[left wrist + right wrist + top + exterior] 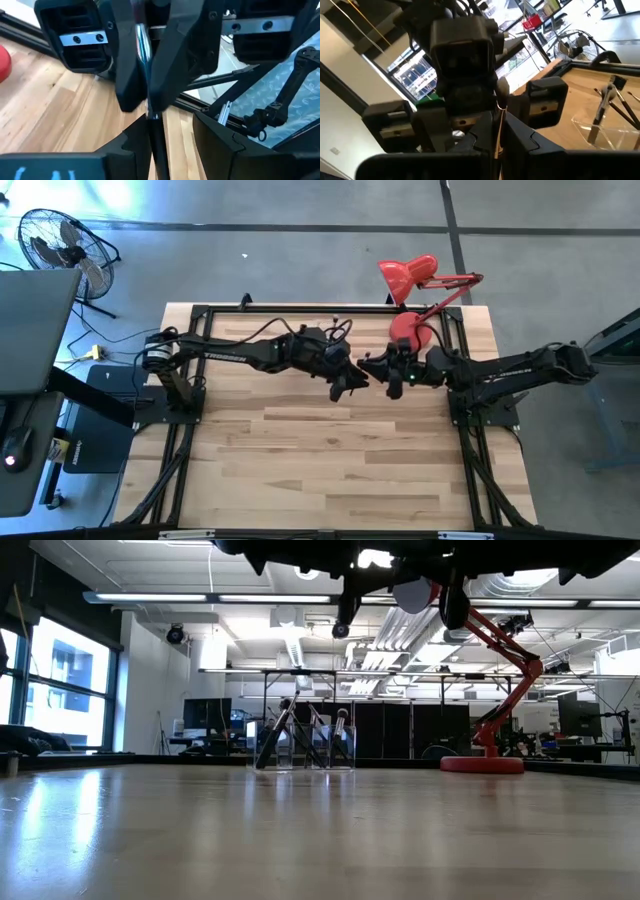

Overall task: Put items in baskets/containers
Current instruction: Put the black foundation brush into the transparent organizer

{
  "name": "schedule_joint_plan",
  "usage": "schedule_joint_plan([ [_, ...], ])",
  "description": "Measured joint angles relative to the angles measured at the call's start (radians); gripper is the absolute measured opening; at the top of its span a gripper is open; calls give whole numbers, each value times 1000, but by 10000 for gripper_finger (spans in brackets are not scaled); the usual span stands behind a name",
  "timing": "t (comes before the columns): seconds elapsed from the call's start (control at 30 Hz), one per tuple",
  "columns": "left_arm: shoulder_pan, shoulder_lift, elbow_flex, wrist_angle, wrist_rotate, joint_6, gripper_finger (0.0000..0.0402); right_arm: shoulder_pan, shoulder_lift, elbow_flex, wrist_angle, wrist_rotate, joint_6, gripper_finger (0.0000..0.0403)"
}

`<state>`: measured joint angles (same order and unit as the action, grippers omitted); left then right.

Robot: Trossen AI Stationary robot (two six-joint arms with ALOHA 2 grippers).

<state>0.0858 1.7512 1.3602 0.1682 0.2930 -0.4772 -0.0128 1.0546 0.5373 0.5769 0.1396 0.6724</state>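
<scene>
- Left arm [235,352], far-left part of the table: pale lettering along the upper link, too small to read for certain.
- No other text, label or number is readable.

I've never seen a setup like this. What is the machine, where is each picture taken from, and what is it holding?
This is a two-armed robot at a wooden table. One picture looks down from overhead, one looks level across the tabletop, and two come from cameras on the arms' wrists. The arms meet above the middle of the table. The right gripper is shut on a thin makeup brush. The left gripper faces it, fingers open on either side of the same brush. On the table stand a clear holder with several brushes in it, and a red desk lamp.
</scene>
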Motion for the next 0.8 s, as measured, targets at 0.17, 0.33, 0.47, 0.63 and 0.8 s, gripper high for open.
schedule_joint_plan([
  [0.17, 8, 0, 0, -4, 4, -53, 136, 0, 0, 0, -9, -2, -8, 18],
  [0.33, 21, 0, -1, -5, -9, -58, 136, 0, 0, 0, -14, -20, -10, 18],
  [0.47, 19, 0, -1, -5, -36, -53, 135, 0, 0, 0, -13, -20, -11, 21],
  [0.63, 19, 0, -1, -6, -33, -51, 107, 0, 0, 0, -13, -20, -11, 22],
  [0.8, 19, 0, -1, -4, -35, -51, 36, 0, 0, 0, -14, -19, -18, 22],
])
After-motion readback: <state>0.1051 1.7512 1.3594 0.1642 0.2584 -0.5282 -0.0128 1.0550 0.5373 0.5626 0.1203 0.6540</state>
